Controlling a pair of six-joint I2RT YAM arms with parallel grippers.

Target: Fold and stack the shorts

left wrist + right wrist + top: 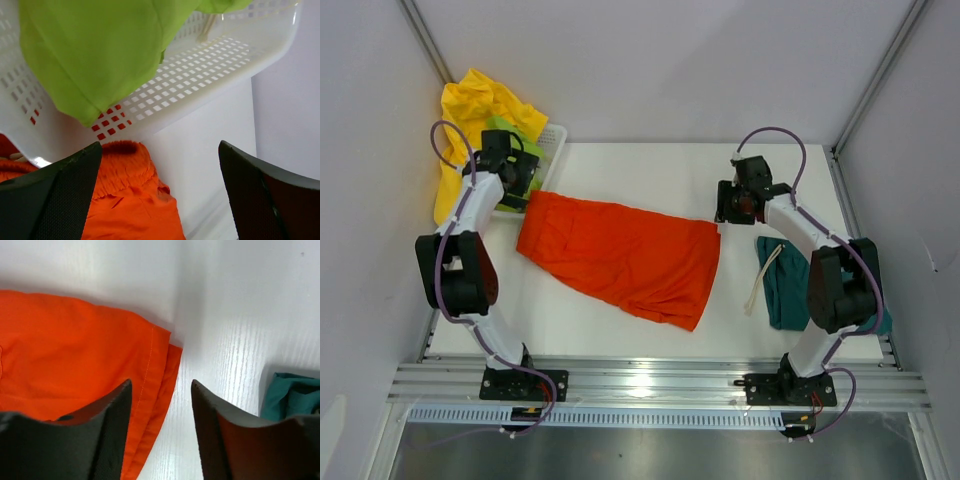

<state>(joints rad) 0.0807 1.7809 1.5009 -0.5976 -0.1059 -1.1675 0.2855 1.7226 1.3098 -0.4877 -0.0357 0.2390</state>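
Observation:
Orange-red shorts (620, 255) lie spread flat across the middle of the table, waist to the left, leg hems to the right. My left gripper (527, 180) hovers open just above their waist corner (125, 165), holding nothing. My right gripper (738, 205) stands open over the hem corner (155, 370), fabric lying loose under the gap. Folded dark teal shorts (782, 283) with a pale drawstring rest on the right, partly behind the right arm. Lime green shorts (95, 50) lie inside the basket, and yellow shorts (470, 120) drape out of it at the back left.
A white perforated plastic basket (210, 65) sits at the table's back left corner, right beside the left gripper. Grey walls close in on three sides. The table's aluminium rail (650, 385) runs along the near edge by the arm bases.

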